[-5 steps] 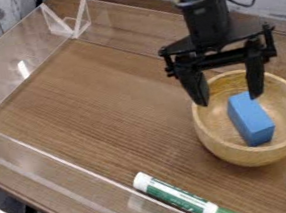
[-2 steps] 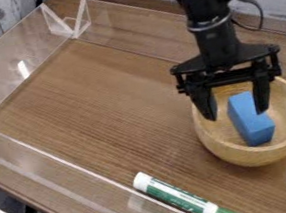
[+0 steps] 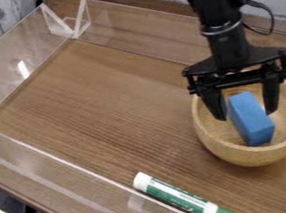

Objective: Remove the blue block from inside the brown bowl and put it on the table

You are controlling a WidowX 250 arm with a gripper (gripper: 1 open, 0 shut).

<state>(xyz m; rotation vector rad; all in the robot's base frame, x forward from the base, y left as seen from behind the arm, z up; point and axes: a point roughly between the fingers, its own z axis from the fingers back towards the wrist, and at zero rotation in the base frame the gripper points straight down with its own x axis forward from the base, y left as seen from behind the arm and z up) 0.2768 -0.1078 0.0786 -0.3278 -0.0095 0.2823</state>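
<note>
**A:** Start at the left. What's there?

**B:** Mostly bare table (image 3: 90, 96), wood grain, with clear acrylic walls (image 3: 5, 68) along the edges. Low toward the front edge lies a white-and-green marker (image 3: 180, 196), well apart from anything the job concerns.

**A:** And to the right?

**B:** The brown bowl (image 3: 219, 144) sits near the right side, and the blue block (image 3: 250, 121) lies inside it, tilted a little against the bowl's slope. The block has not left the bowl, so nothing of the removal is done yet.

**A:** The tool?

**B:** The gripper (image 3: 245, 96) hangs over the bowl, pointing steeply down, jaws spread wide and empty. One black finger (image 3: 213, 100) stands to the left of the block's upper end and the other to its right, so the block's far end sits between them (whether either finger touches the block or the bowl's inner wall, I can't tell from this angle).

**A:** So which step is this?

**B:** I'd call it the approach for the grasp, close to its end. Next it likely needs to settle a touch lower so the pads flank the block's sides, keep clear of the thick rim, then close, lift straight out and carry the block over to open tabletop on the left.
</note>
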